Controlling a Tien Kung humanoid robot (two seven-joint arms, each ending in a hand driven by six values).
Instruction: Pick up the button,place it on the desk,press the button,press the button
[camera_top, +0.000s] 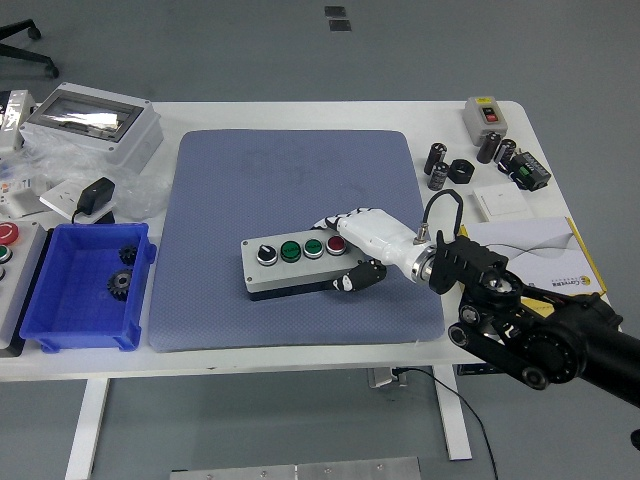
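Bare mat (290, 175) beyond button box (298, 265)

- Single head view, mounted high on robot's side, facing forward and down.
- White table (300, 112) fills mid-frame; near edge low, grey floor beyond far edge.
- Moderate distance; right arm (540, 335) enters lower right.

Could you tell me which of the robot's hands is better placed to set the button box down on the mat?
The right hand: it already grips the right end of the button box over the blue mat. No left arm shows in the head view.
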